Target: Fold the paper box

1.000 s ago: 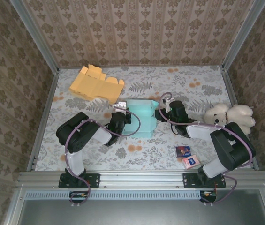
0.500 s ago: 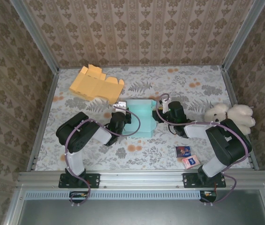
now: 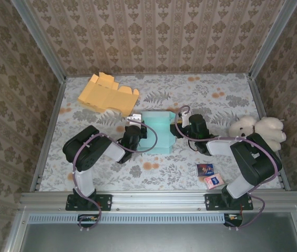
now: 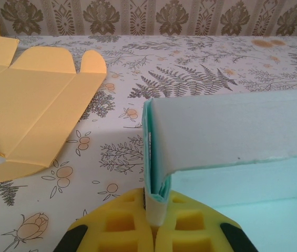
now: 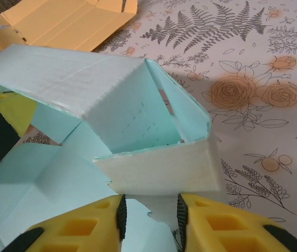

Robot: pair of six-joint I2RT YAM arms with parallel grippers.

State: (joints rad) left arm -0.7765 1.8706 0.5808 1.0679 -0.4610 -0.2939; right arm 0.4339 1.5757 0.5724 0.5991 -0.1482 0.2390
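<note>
The teal paper box (image 3: 159,132) stands half-formed in the middle of the table. My left gripper (image 3: 139,132) is at its left side, shut on a doubled wall edge. In the left wrist view the yellow jaws (image 4: 157,211) pinch that folded edge of the box (image 4: 232,131). My right gripper (image 3: 178,129) is at the box's right end. In the right wrist view its jaws (image 5: 149,215) stand apart, with a white flap of the box (image 5: 153,170) lying in the gap between them, just below the upright end panel.
A flat orange box blank (image 3: 106,94) lies at the back left, also visible from the left wrist (image 4: 27,110) and right wrist (image 5: 69,21). A white plush toy (image 3: 257,131) sits at the right. Two small cards (image 3: 205,169) (image 3: 214,181) lie near the right arm's base.
My right gripper moved left against the box's right end and its jaws narrowed. The box's right end stayed open. The left gripper kept its hold.
</note>
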